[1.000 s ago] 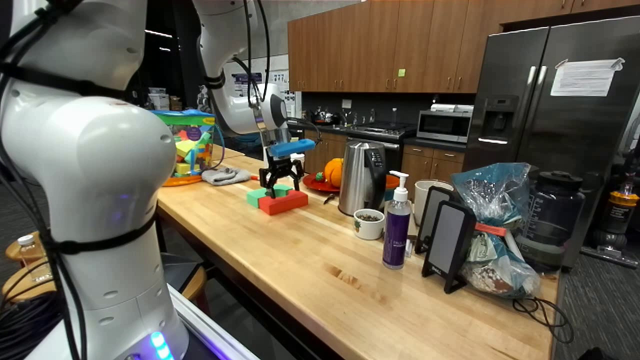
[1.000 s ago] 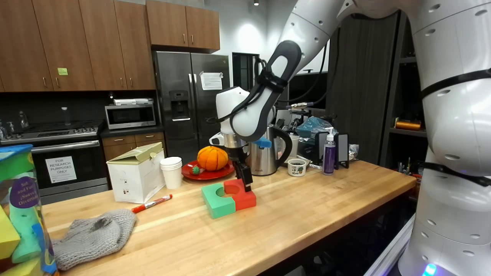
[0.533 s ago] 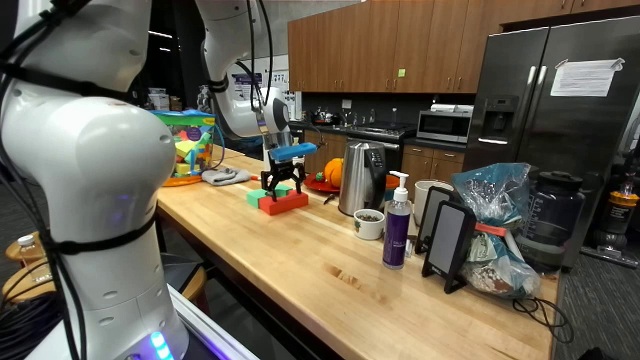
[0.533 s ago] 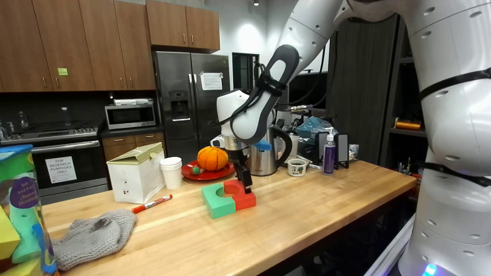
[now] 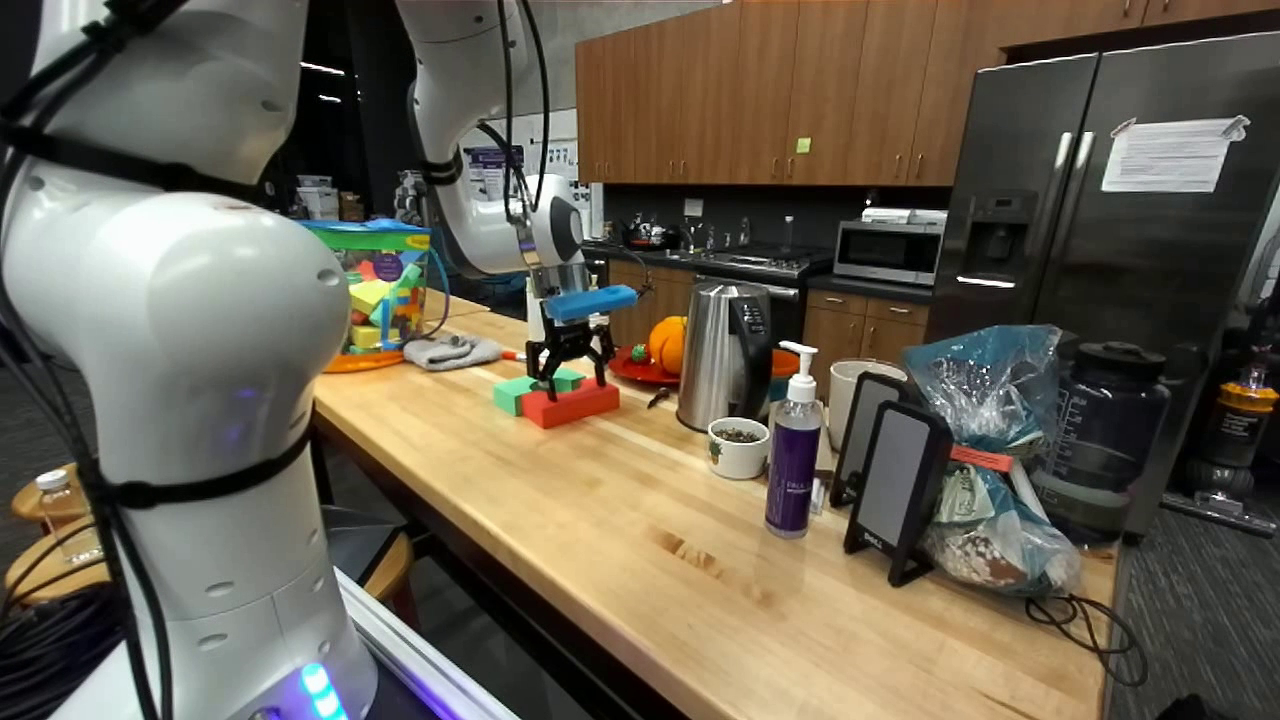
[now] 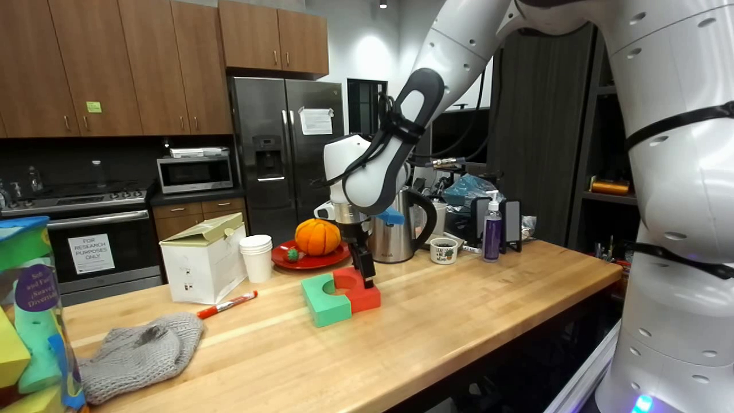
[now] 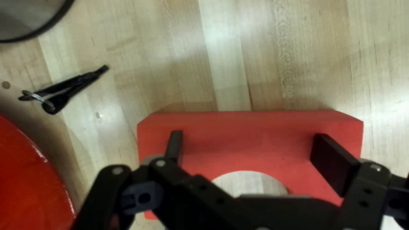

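Above the wooden bench (image 5: 640,530), points downward with the pincer (image 5: 576,388) parted and empty, touching or just above, hard to tell which, the red block (image 7: 243,140) at lower middle of the wrist view, with long axis left to right, parallel to the opening.

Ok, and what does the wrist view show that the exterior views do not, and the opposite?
Only the wrist view shows the metal ring on the small black tool and a dark round spot on the wooden tabletop.
Only the exterior views show the green arch block, the orange pumpkin and the purple pump bottle.
All share the open gripper, the red arch block, the red plate and the tabletop.
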Available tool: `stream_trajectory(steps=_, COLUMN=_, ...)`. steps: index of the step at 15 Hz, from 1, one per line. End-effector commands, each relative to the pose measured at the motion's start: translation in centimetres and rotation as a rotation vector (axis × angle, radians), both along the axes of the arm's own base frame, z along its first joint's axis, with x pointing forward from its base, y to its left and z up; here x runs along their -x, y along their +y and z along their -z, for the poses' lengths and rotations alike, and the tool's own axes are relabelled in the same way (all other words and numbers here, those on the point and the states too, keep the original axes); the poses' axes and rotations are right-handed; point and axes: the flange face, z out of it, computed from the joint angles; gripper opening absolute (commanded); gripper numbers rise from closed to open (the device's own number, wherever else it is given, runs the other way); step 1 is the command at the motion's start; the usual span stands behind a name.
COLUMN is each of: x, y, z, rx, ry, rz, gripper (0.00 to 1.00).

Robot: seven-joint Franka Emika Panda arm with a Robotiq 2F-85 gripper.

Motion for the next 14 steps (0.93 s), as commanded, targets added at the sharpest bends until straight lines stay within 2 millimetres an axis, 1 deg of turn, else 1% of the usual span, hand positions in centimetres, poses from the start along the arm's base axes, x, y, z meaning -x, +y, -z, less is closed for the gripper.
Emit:
stream_trajectory(steps=1, x=-1.1, y=-1.1, z=1.7, rx=-0.022, ry=0.025, rz=-0.001, gripper=1.0)
stream_trajectory(steps=5, x=-1.3, y=-1.5, z=2.6, rx=-0.035, ry=0.059, rz=-0.02, gripper=1.0)
stream_trajectory(steps=11, x=-1.3, y=-1.0, z=4.0, rx=-0.016, ry=0.13, rz=-0.11, gripper=1.0)
stream_trajectory(steps=14, x=-1.3, y=-0.9, z=4.4, rx=-0.001, ry=0.158, rz=-0.143, gripper=1.0)
